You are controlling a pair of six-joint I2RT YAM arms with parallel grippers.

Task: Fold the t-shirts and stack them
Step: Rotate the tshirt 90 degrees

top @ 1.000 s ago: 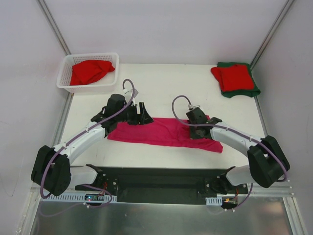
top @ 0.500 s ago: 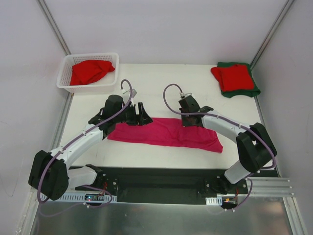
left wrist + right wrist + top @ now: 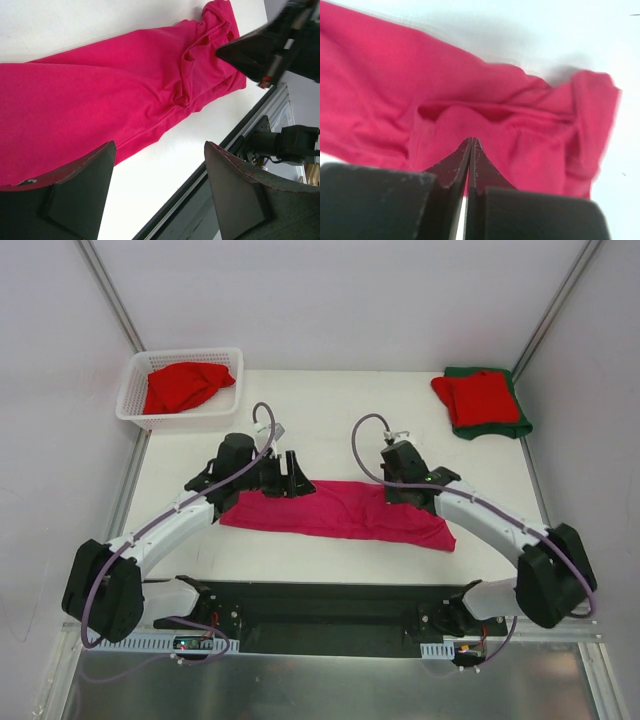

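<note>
We see the left claw (image 3: 291, 476) standing open, its two fingers (image 3: 80, 192) spread wide and holding nothing. It hangs well above the pink shirt (image 3: 340, 510). The right claw (image 3: 400, 490) is shut, its fingers (image 3: 452, 172) pressed flat together into one point. That point sits at a rumpled fold near the right end of the same shirt. We make out no cloth between the fingers, and we cannot tell whether the tip touches the fabric.

The pink shirt lies as a long band across the near part of the white bench (image 3: 350, 420), between the two arms, bunched at its right end.

At the far left corner a white basket (image 3: 180, 421) holds a crumpled red shirt (image 3: 185, 385). At the far right corner a folded red shirt (image 3: 478, 397) lies on top of a green shirt (image 3: 518, 427).
</note>
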